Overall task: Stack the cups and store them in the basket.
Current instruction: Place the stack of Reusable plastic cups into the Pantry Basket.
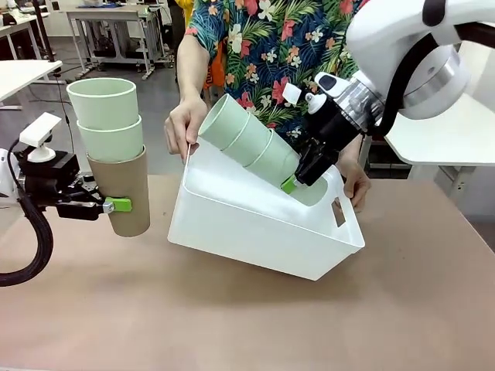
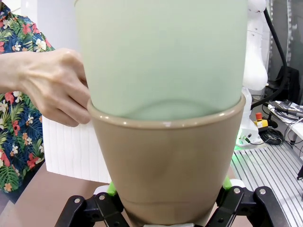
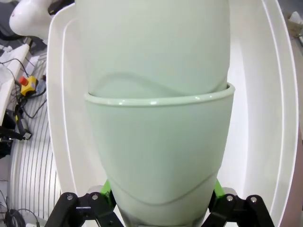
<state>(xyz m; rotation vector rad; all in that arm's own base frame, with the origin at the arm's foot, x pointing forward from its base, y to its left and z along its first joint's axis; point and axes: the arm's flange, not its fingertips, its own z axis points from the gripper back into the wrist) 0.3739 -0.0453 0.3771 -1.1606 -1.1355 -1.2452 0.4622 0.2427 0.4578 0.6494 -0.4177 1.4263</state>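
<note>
Left gripper (image 1: 124,205) clamps brown-based cup stack (image 1: 110,147) | right gripper (image 1: 300,182) clamps mint stack (image 1: 251,141) (over tilted basket (image 1: 247,232))

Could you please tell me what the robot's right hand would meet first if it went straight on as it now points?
The right hand, shut on a stack of mint cups, points into the tilted basket; its white inside would likely come first, though depth is unclear.

Front cam faces person (image 1: 263,46) across table (image 1: 232,325), wrist cams v. close, prob. sharing basket (image 1: 255,228)
</note>
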